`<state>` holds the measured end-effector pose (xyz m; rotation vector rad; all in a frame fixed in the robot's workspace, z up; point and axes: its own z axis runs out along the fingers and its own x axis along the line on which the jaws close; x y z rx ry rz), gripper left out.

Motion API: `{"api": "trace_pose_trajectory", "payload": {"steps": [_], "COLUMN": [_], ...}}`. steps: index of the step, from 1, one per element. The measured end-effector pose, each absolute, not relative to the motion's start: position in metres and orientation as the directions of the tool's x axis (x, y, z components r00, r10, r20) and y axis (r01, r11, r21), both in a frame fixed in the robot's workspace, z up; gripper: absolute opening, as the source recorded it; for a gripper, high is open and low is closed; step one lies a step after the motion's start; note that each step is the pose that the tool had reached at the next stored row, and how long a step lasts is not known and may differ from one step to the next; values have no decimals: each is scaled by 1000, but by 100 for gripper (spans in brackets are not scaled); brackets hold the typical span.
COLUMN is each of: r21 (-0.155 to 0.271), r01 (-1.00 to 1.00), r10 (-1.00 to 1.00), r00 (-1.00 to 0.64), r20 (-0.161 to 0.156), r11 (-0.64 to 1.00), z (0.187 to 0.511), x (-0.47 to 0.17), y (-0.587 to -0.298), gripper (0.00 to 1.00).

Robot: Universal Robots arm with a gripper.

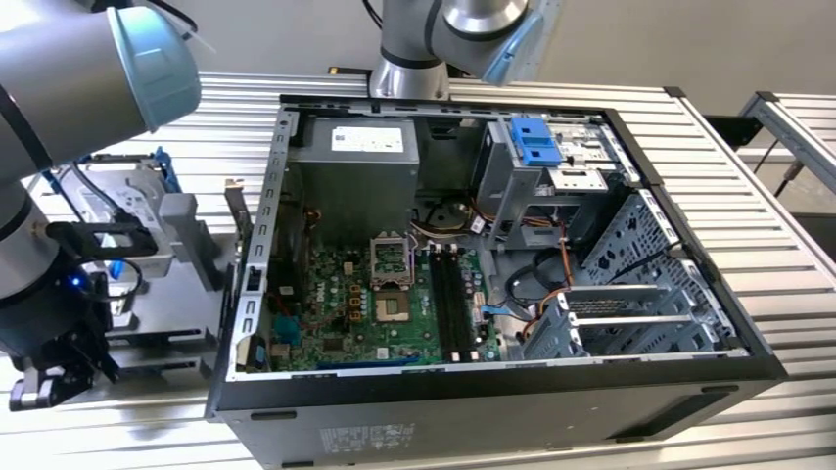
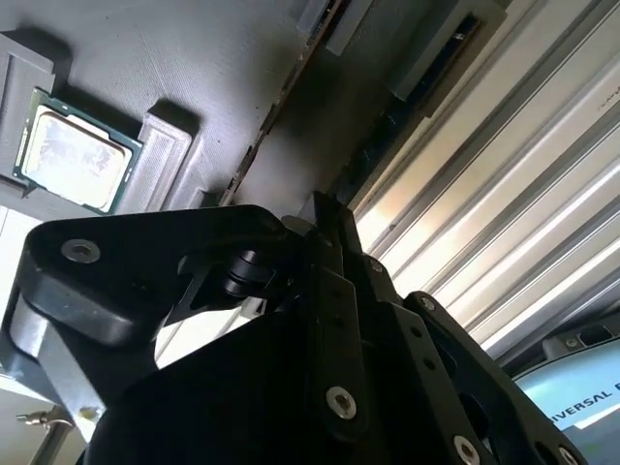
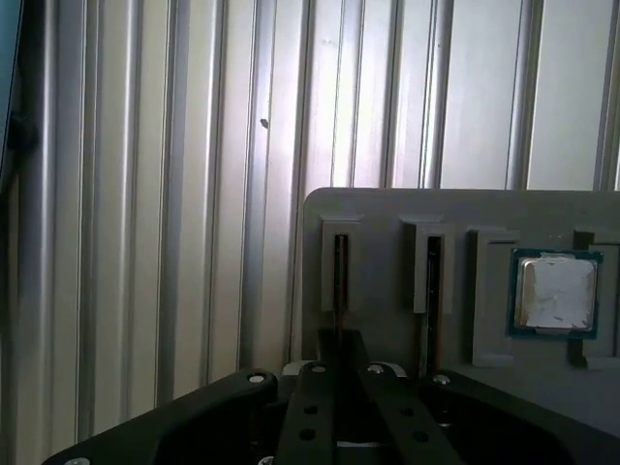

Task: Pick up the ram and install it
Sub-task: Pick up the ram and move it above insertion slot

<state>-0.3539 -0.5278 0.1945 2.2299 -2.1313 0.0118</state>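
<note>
Starting at the tool, the gripper is found at about eight o'clock in the exterior view. It is hung low at the near end of a grey fixture, outside the computer case, which lies at three o'clock from it. Whether the gripper is apart, together or clamped on anything cannot be told, as its tip is masked by its own black body in both wrist views.

The ram is taken to be the thin strip seen edge-on, standing upright in a slot of the fixture. In the first wrist view that slot is lined up with the gripper's centre and lies just beside it. In the second wrist view the ram's edge is seen running along the fixture towards the gripper. Contact between the two cannot be confirmed, and the stick's colour cannot be made out. A second slot is noted beside the first, and beyond it a square processor chip is seated in a pocket of the fixture.

Further out, a silver drive with blue rails is carried on the fixture at about twelve o'clock from the gripper. The case is laid open, with the green motherboard on its floor and long black memory slots at the board's three o'clock edge — well apart from the ram. Everything is borne on a slatted aluminium table.
</note>
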Motion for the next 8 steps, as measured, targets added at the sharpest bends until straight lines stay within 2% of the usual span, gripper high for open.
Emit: {"api": "trace_pose_trajectory", "payload": {"steps": [8], "r21": [36], "r01": [-998], "r10": [-998], "r00": [45], "r20": [45], "r11": [-44], "z": [202], "x": [-354], "y": [-528], "gripper": [0]}}
